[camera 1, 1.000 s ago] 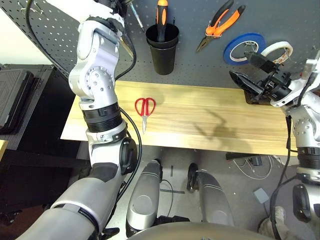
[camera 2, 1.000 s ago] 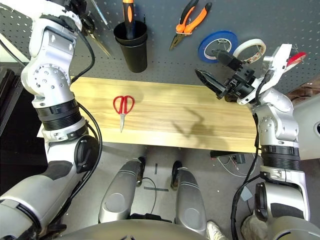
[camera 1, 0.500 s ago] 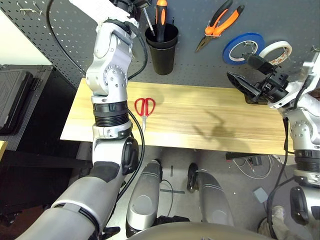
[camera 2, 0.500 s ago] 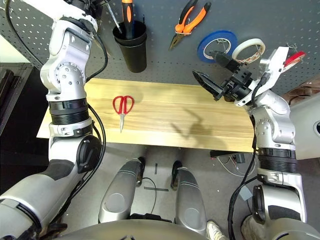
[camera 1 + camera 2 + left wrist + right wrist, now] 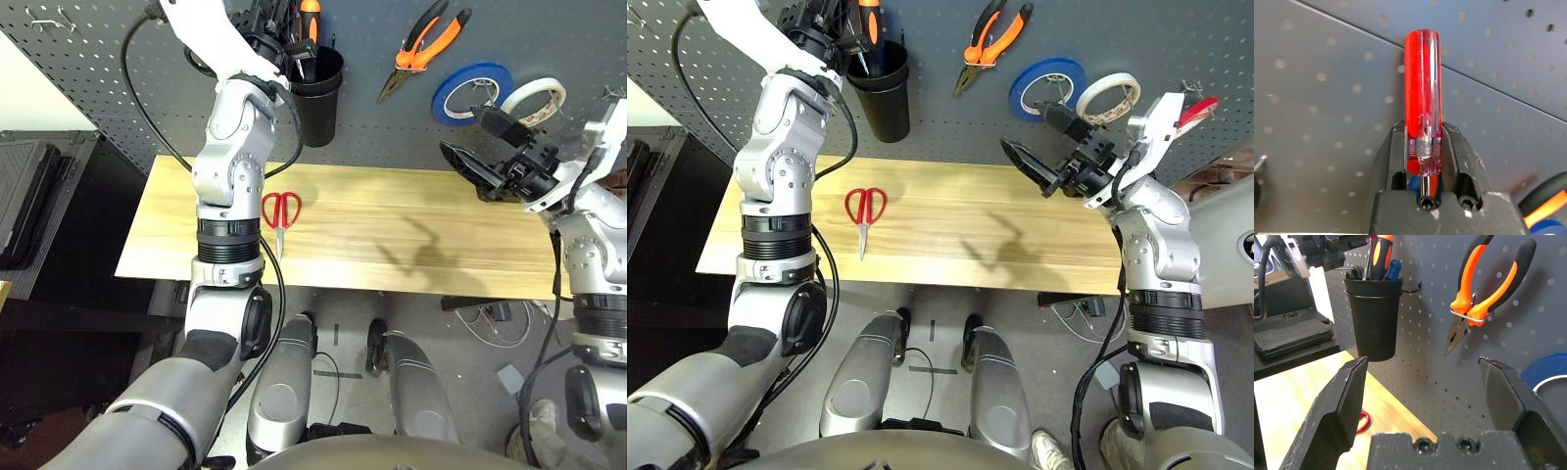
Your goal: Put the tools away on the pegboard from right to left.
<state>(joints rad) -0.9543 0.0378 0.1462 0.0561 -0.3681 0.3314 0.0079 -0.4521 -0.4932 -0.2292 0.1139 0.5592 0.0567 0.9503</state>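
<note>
My left gripper (image 5: 1422, 129) is shut on the clear red handle of the screwdriver (image 5: 1422, 83). In the head views it is raised against the pegboard (image 5: 372, 127), at the left rim of the black cup (image 5: 315, 83). The red-handled scissors (image 5: 281, 209) lie flat on the wooden table (image 5: 392, 235), blades toward me. Orange-and-black pliers (image 5: 423, 44) hang on a hook right of the cup. My right gripper (image 5: 490, 147) hovers open and empty over the table's right end, fingers pointing at the board. A red bit (image 5: 1200, 106) shows behind its wrist.
A blue tape roll (image 5: 477, 90) and a white one (image 5: 537, 95) hang right of the pliers. An orange-and-black screwdriver (image 5: 312, 12) stands in the cup. A black case (image 5: 29, 196) lies left of the table. Bare hooks (image 5: 44, 20) sit at the board's upper left.
My left arm has swung right along the pegboard, carrying the screwdriver from left of the cup to its rim. The right arm has barely moved.
</note>
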